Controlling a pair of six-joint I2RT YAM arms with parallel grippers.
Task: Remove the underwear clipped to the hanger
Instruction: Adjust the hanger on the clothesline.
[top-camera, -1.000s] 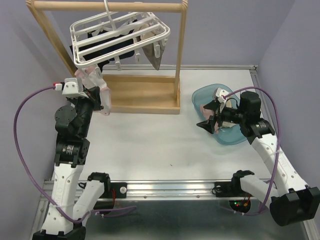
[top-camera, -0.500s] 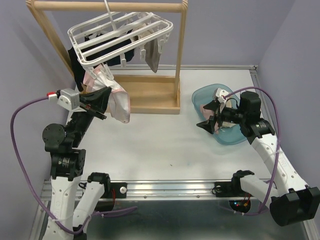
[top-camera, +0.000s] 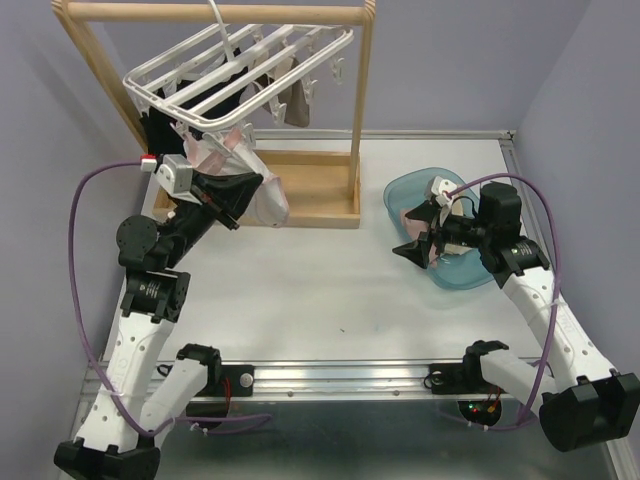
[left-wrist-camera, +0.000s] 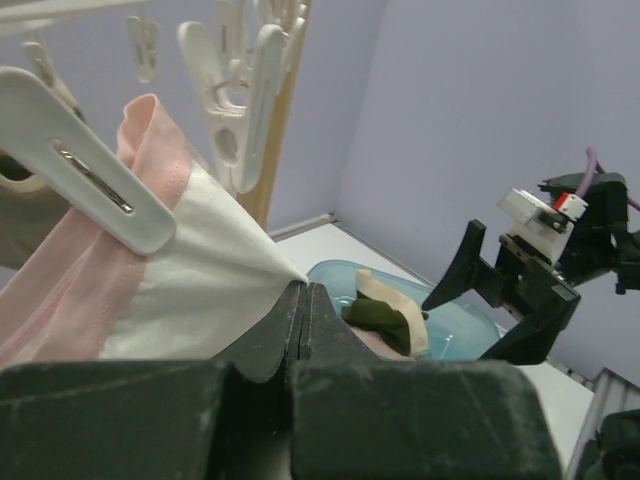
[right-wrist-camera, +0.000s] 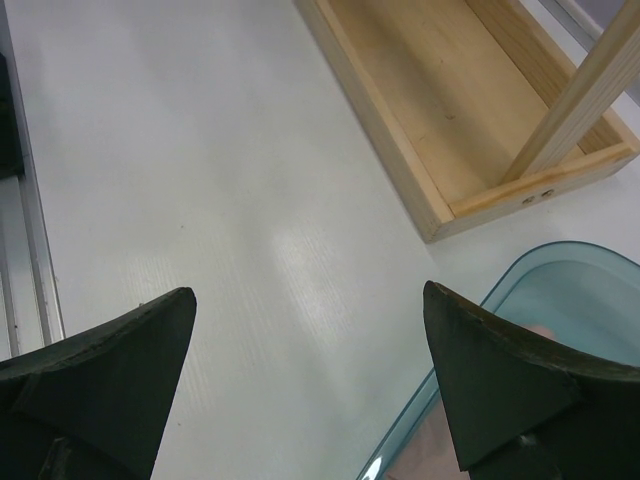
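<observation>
Left wrist view showed the left gripper clenched on a corner of the pink-and-white underwear, which ran upper left to a hanger clip.

Top view: bright, even, diffuse overhead light; the bench shows only faint soft shadows. Right wrist view: a pale sheen on the bench, and my right end effector reads as a dark, soft-edged silhouette. Left wrist view: my left end effector is dark and blurred close up; the underwear is brightly lit.
</observation>
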